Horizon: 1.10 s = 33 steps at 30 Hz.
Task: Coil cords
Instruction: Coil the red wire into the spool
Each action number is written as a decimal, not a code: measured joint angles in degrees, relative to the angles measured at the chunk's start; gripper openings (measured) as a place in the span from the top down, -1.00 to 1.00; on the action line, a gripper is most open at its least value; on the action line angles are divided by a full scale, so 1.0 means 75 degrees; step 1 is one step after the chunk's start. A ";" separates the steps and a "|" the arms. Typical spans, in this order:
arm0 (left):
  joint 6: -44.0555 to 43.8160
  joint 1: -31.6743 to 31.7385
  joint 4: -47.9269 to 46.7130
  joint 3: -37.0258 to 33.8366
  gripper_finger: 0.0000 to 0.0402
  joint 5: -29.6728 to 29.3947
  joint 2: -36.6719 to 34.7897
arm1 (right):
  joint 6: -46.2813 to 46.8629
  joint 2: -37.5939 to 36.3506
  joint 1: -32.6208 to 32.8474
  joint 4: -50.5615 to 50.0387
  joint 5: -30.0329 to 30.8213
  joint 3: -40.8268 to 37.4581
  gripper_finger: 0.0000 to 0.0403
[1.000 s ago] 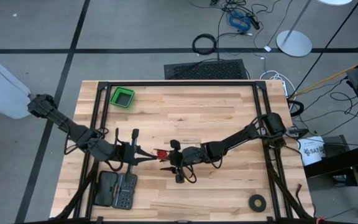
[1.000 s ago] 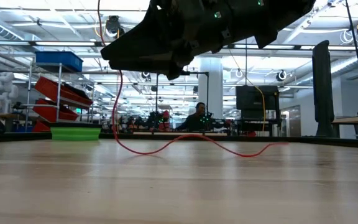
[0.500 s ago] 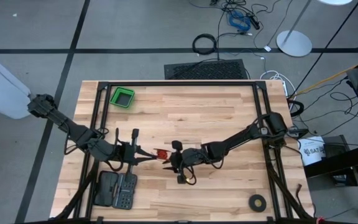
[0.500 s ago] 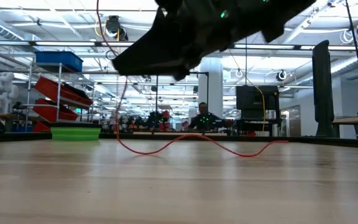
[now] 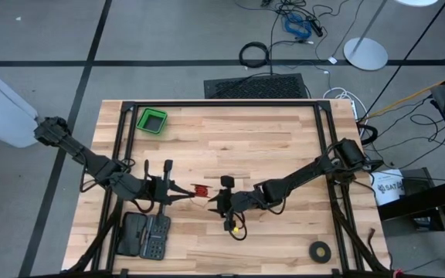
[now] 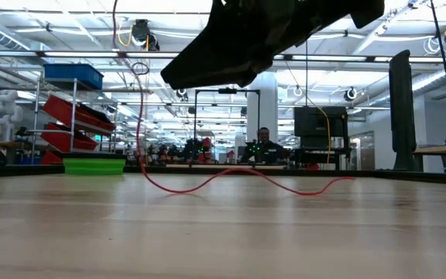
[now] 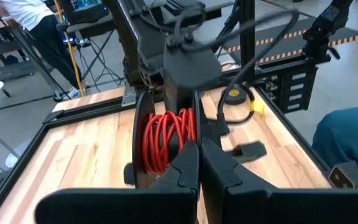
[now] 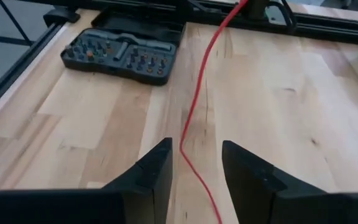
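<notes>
Red cord (image 7: 166,138) wound in loops beside closed left gripper (image 7: 197,163), right gripper (image 8: 194,163) held low mid-table, fingers apart, cord strand between them

bare wood by green bin (image 5: 152,121), cord (image 8: 194,115) probably crossing centre

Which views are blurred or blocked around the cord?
Low view: dark arm overhead is a soft silhouette; red cord on the table reads clearly. Left wrist view: left gripper soft in the foreground, coil sharp. Right wrist view: right gripper open, cord unobstructed.
</notes>
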 joint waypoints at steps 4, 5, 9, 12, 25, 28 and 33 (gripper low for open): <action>-0.0002 0.0000 -0.0037 -0.0120 0.98 -0.0070 0.0003 | -0.0012 -0.0068 -0.0034 -0.0057 -0.0001 0.0003 0.37; -0.0007 0.0000 -0.0038 -0.0126 0.98 -0.0111 0.0003 | -0.0009 -0.0071 -0.0054 -0.0171 -0.0007 0.0003 0.37; -0.0010 0.0000 0.0015 -0.0126 0.98 -0.0196 0.0003 | 0.0008 -0.0083 -0.0148 -0.0443 0.0000 0.0003 0.37; -0.0008 0.0000 0.0090 -0.0126 0.98 -0.0196 0.0003 | 0.0062 -0.0083 -0.0238 -0.0244 -0.0011 -0.0122 0.37; 0.0265 0.0017 0.0484 -0.0126 0.98 -0.0199 0.0003 | 0.0154 0.0564 -0.0402 0.4027 -0.0103 -0.1536 0.37; 0.0550 0.0023 0.0663 -0.0126 0.98 -0.0205 0.0003 | 0.0330 0.0798 -0.0571 0.4321 -0.0641 -0.1491 0.37; 0.0815 0.0023 0.0847 -0.0123 0.98 -0.0213 0.0003 | 0.0646 0.1230 -0.0656 0.4445 -0.1230 -0.1105 0.34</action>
